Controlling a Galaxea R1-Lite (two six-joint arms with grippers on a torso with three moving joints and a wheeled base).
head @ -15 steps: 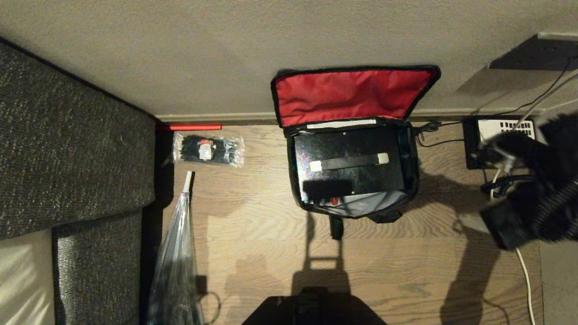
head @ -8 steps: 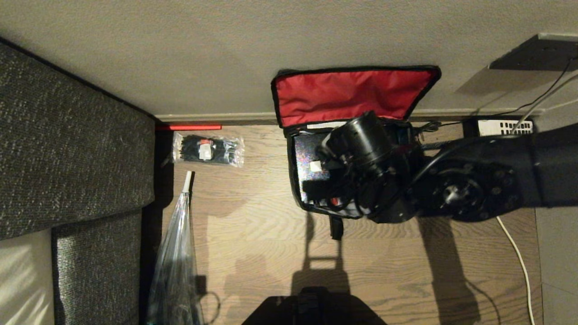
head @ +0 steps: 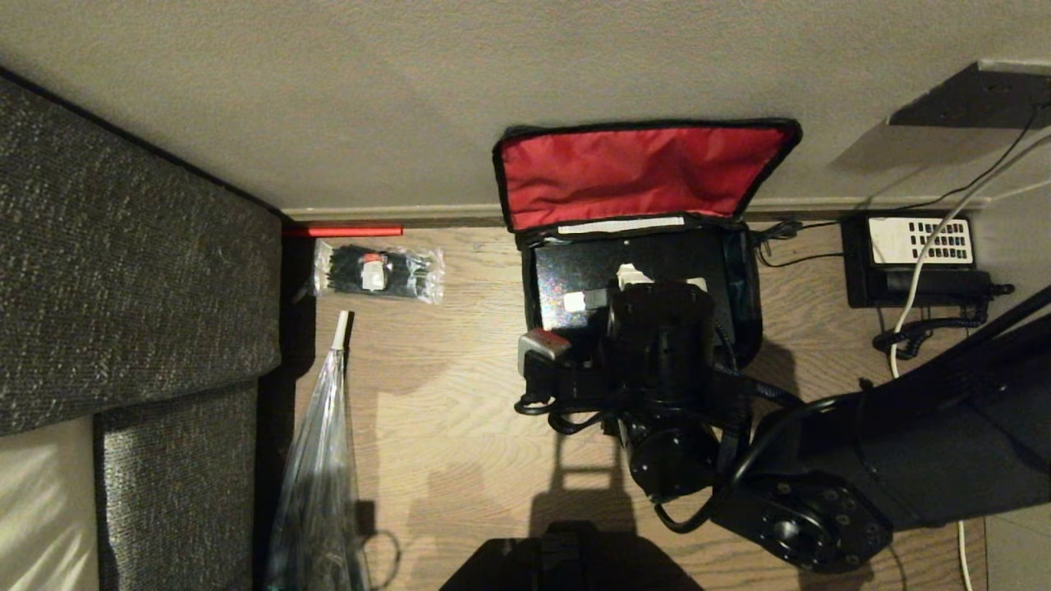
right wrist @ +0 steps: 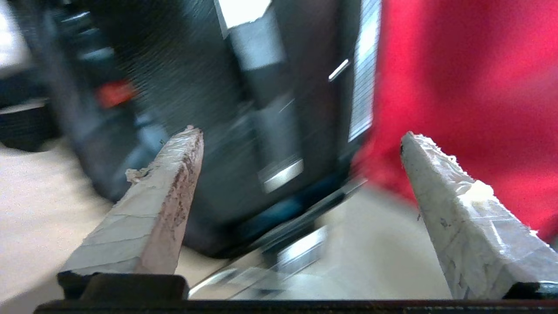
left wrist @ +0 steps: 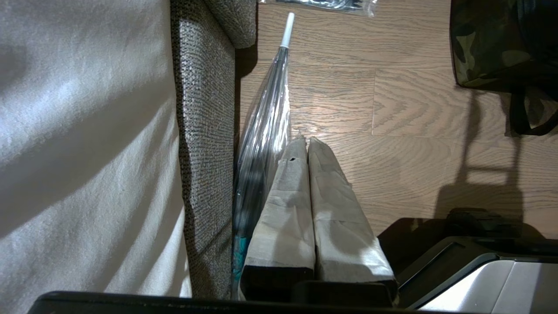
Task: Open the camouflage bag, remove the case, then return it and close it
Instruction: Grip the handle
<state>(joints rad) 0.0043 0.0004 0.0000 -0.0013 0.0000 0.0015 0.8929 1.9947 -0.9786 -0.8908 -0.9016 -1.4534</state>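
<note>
The camouflage bag (head: 743, 279) sits on the wood floor against the wall, at about 12 o'clock from the robot. Its red lid leans back on the wall, so the bag is open. Inside lies the case (head: 575, 267), black and flat, filling most of the bag. The right gripper (right wrist: 301, 139) hangs over the case with its fingers (right wrist: 172, 174) spread wide, holding nothing. It should go down straight, pinch the strip handle (right wrist: 257, 52) on top, and lift slowly. The left gripper (left wrist: 307, 144) rests pressed shut near 8 o'clock, by the sofa (head: 139, 246).
</note>
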